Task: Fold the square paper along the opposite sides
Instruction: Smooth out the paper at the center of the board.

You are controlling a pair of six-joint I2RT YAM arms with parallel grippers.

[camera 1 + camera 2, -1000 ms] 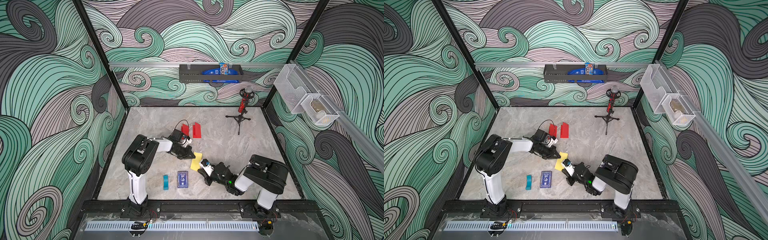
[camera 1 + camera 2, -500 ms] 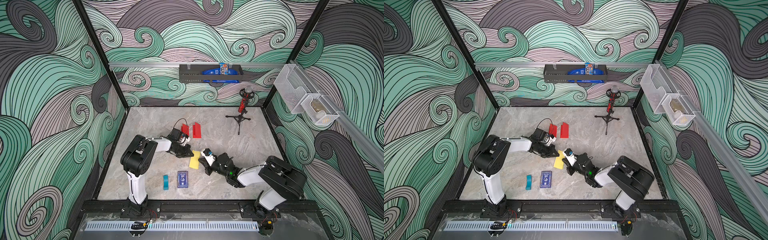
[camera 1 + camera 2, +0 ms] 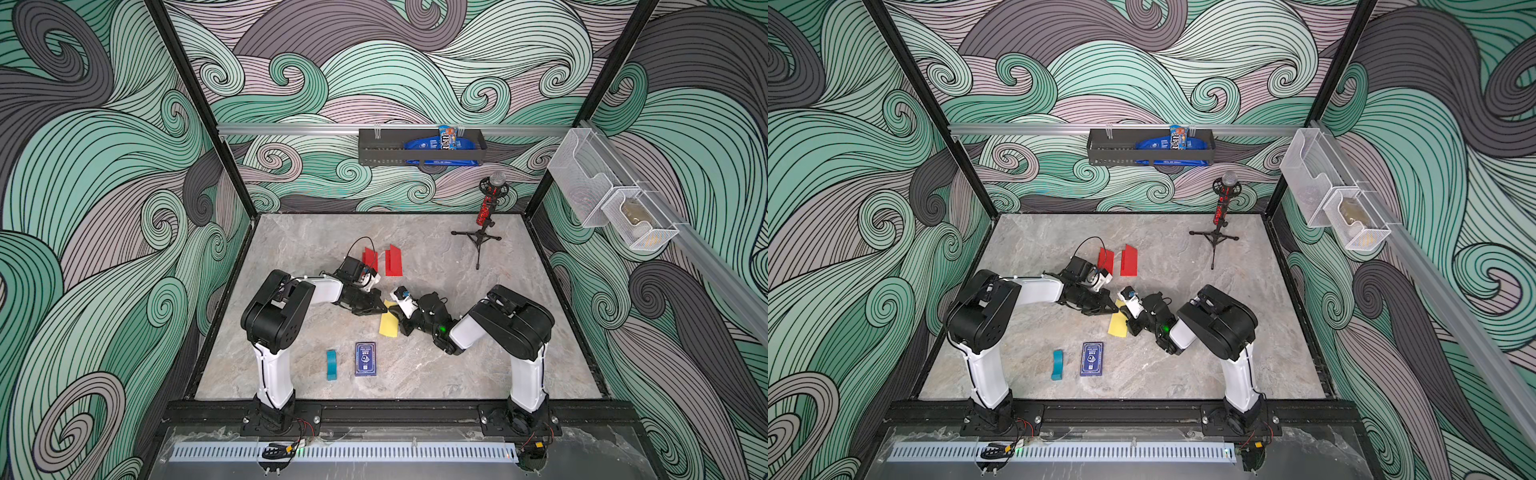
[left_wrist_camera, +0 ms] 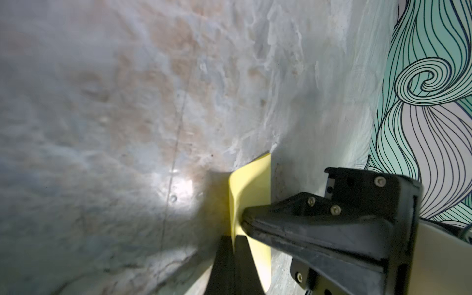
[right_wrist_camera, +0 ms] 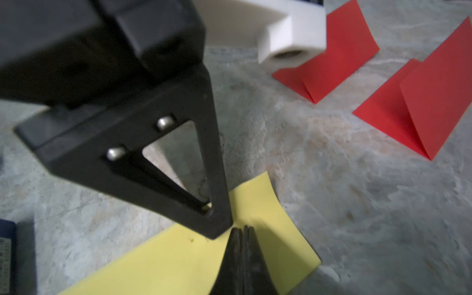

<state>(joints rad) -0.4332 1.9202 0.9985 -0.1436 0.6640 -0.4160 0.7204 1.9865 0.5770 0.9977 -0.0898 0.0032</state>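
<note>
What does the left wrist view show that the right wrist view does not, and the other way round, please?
Only the left wrist view shows the patterned wall.

Only the right wrist view shows two folded red papers and the edge of a blue box.

Both show the yellow paper lying on the table. Both also show the left gripper closed on the paper's edge and the right gripper shut with its tip on the paper.
</note>
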